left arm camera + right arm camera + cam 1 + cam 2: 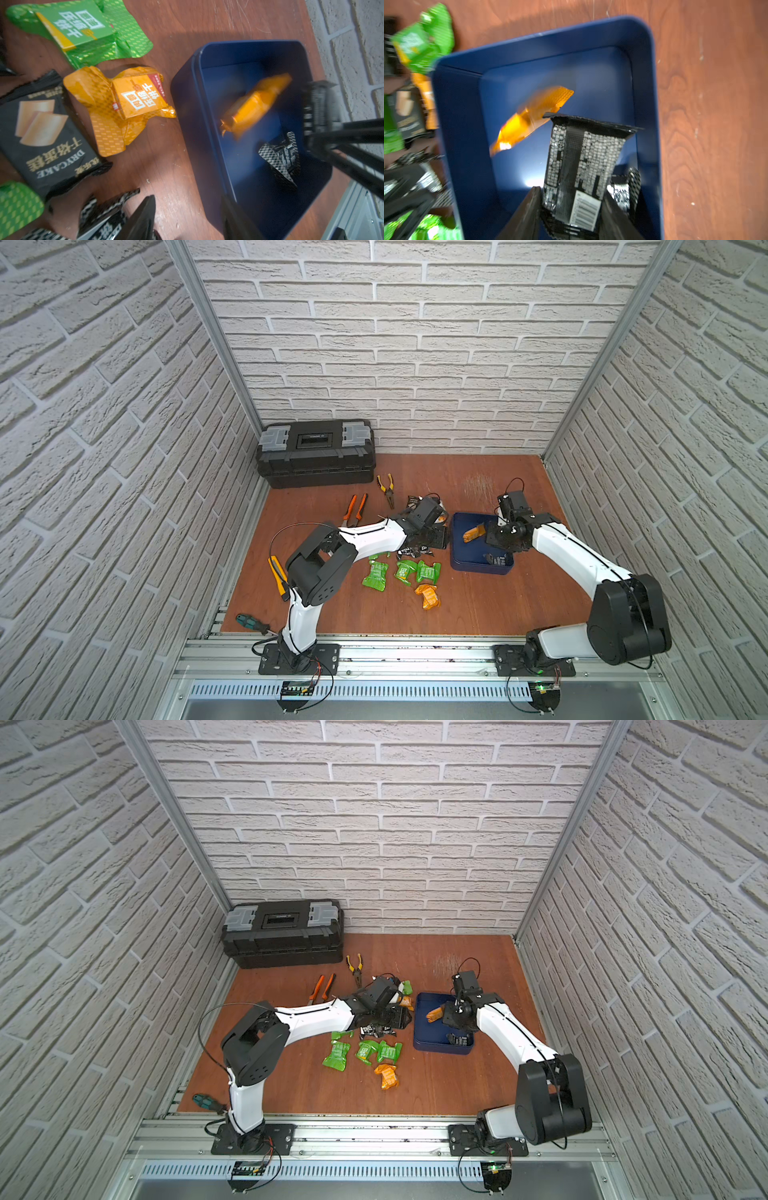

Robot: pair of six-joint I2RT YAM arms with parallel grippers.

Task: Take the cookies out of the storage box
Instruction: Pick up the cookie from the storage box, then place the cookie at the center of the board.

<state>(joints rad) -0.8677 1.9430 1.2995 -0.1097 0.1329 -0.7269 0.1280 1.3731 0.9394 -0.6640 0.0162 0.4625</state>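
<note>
Navy blue and low-walled, the storage box [473, 558] sits on the wooden bench [478, 610]. The right claw [571, 193] hangs over the inside of the box, clenched on a black packet [583, 158] with white print. That packet stands up between the claw's fingers, above the box floor. Just past its top edge, an orange packet [533, 118] shows only as a blur over the middle of the box. I cannot tell whether it touches the claw, the black packet or the floor. A second black packet [280, 160] lies inside the box, in the corner nearest the right arm's base.

Outside the box, on the left arm's side, the rest of the cookies [428, 571] are strewn over the bench. An orange one [124, 104] lies just beside the box wall, a green one [83, 35] is near it, and a black one marked DRY CAKE [45, 141] lies farther from the box.

The left claw [189, 224] is released, with its jaws apart and only bare bench between them. One finger is over the bench just beside the box, and the other shows in front of the box wall in the left wrist view.
</note>
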